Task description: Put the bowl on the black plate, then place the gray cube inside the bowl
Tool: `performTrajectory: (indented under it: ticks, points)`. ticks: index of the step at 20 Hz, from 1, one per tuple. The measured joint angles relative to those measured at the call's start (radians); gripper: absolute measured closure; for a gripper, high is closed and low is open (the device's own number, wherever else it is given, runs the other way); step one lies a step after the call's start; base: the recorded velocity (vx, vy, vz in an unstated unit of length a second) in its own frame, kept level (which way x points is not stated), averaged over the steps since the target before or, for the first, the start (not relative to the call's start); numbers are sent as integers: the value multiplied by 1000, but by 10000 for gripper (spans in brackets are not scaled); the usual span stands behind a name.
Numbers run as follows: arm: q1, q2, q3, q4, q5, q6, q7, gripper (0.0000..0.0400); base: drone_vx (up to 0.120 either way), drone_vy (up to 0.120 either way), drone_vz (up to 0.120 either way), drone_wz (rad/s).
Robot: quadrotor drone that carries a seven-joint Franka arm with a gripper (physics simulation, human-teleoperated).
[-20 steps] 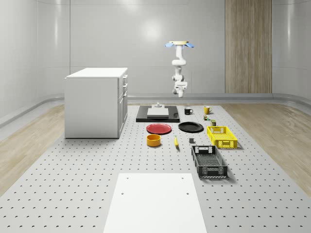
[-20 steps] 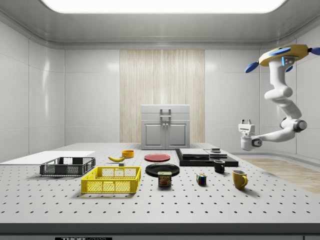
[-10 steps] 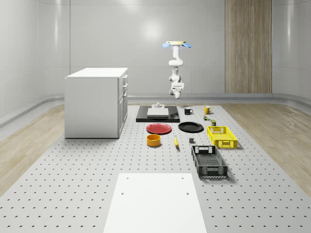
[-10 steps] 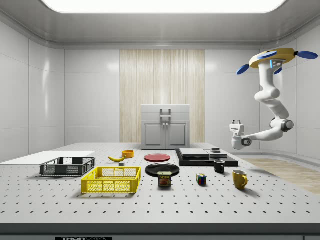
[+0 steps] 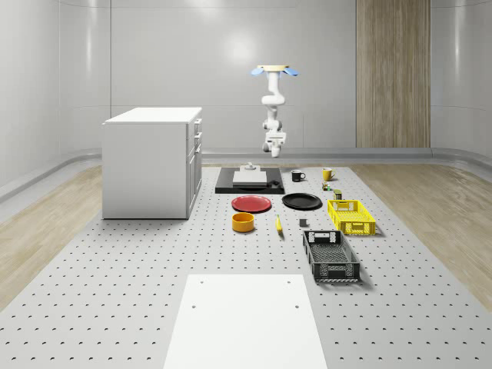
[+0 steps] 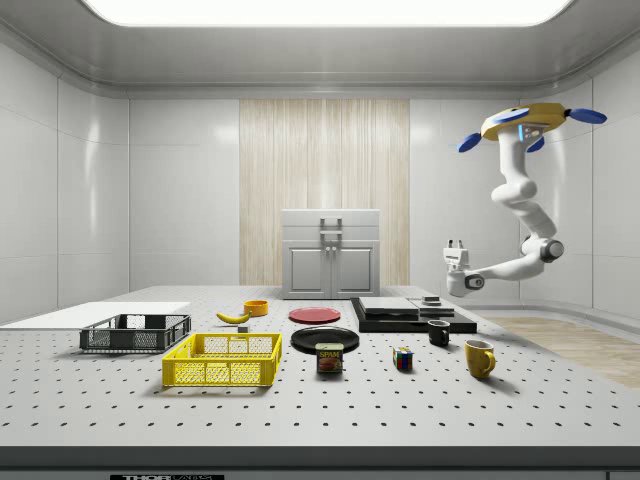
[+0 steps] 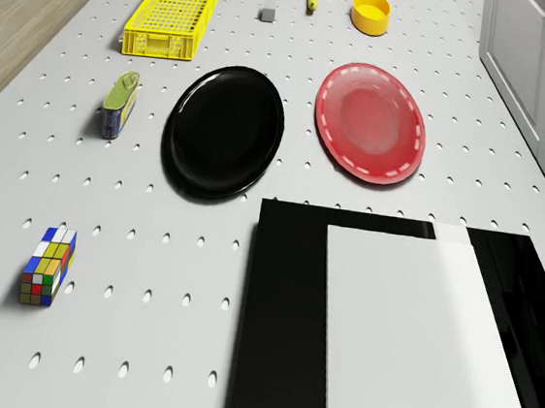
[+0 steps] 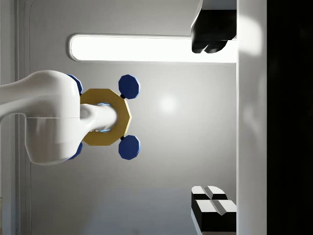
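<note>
The yellow bowl (image 5: 244, 222) (image 7: 371, 12) stands on the table beside the red plate (image 5: 252, 204). To the whole-scene view's right of the red plate lies the black plate (image 5: 301, 201) (image 7: 224, 131), with nothing on it. The small gray cube (image 5: 303, 224) (image 7: 267, 14) rests on the table between the black plate and the black crate. The drone (image 5: 272, 70) (image 6: 530, 120) hovers high over the table's far end. Its arm hangs down and bends, so the gripper (image 6: 455, 245) (image 5: 274, 142) (image 8: 210, 120) points upward above the black slab, open and holding nothing, far from bowl and cube.
A black slab with a white block (image 5: 249, 181) lies under the arm. Nearby are a white cabinet (image 5: 152, 161), a yellow crate (image 5: 351, 216), a black crate (image 5: 330, 255), a banana (image 5: 278, 224), two mugs, a can (image 7: 119, 105), a colour cube (image 7: 47, 266) and a white sheet (image 5: 246, 319).
Drone and arm have shifted toward the whole-scene view's left and the side view's left, in over the table's far end. The gripper is still at about the same height. Objects on the table are unmoved.
</note>
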Motion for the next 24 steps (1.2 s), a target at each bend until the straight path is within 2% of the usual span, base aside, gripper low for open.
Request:
performTrajectory:
  ticks: [16,24]
  points:
    - [-10,-9,31,-9,-43,12,5,0,120,-120,0,0]
    - [-39,-16,124,-24,-174,20,23,0,120,-120,0,0]
